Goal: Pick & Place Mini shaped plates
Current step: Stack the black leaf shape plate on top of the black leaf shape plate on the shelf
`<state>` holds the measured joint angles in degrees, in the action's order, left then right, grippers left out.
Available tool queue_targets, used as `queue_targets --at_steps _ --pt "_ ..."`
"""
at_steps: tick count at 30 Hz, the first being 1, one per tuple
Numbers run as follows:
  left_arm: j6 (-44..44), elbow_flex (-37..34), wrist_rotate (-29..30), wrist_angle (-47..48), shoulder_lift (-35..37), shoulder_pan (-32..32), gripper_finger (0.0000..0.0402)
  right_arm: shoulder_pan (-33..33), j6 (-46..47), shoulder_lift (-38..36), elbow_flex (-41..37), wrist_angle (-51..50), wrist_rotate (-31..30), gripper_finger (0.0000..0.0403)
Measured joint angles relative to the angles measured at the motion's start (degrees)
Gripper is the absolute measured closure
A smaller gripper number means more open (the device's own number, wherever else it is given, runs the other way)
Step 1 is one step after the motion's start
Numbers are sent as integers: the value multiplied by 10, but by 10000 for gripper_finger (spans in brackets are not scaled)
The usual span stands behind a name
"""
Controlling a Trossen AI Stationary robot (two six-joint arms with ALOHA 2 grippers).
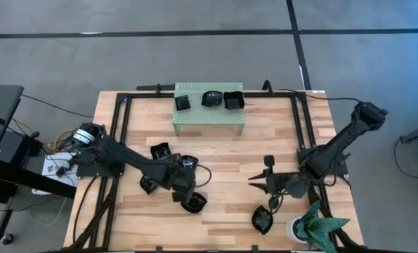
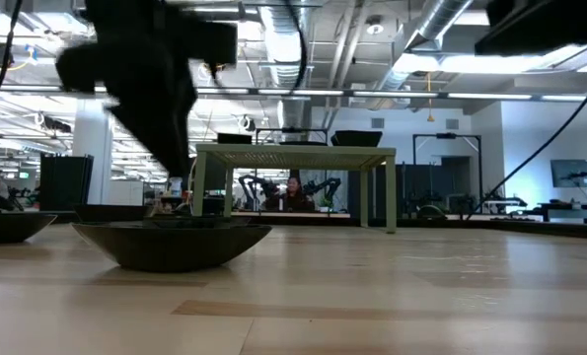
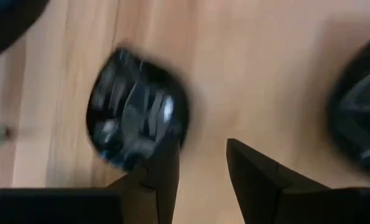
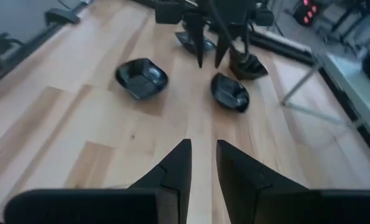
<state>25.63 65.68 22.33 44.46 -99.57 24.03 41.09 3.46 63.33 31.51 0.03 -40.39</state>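
Several small glossy black mini shaped plates lie on the wooden table: four in a group on the left and one [image 1: 263,220] at the near right. Three more sit on top of the pale green stand [image 1: 207,121]. My left gripper [image 1: 180,188] hangs open over the left group, pointing steeply down. One plate [image 3: 138,118] lies just beside one of its fingers, and nothing is between them. My right gripper [image 4: 203,158] hovers right of centre, pointing toward the table's left. Its fingers stand a narrow gap apart with nothing between them.
A green plant in a white pot [image 1: 314,228] stands at the near right corner. Black frame rails [image 1: 121,126] run along the table's left and right sides. In the low view a plate [image 2: 170,242] lies close in front, under the left arm.
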Motion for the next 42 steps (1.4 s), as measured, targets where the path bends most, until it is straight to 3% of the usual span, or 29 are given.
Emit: queue_targets --at_steps 9,18,21,25,28,35,42 --pt "4 -98 -44 -58 5 -48 266 -24 46 7 -7 -10 25 334" --pt "2 -133 -29 -108 7 -48 269 -24 46 7 -7 -8 30 334" --pt "2 -142 -28 -124 8 -46 288 -24 46 7 -7 -8 30 334" --pt "8 -144 -31 -131 12 -44 342 -24 39 7 -7 -8 30 334" --pt "17 -144 -14 -151 27 -41 388 -26 37 7 -7 -9 29 334" --pt "11 -126 68 -182 89 -18 396 -49 35 7 -7 -11 30 334" --pt "-156 -31 142 -212 145 -31 396 -75 35 7 -7 -11 31 334"
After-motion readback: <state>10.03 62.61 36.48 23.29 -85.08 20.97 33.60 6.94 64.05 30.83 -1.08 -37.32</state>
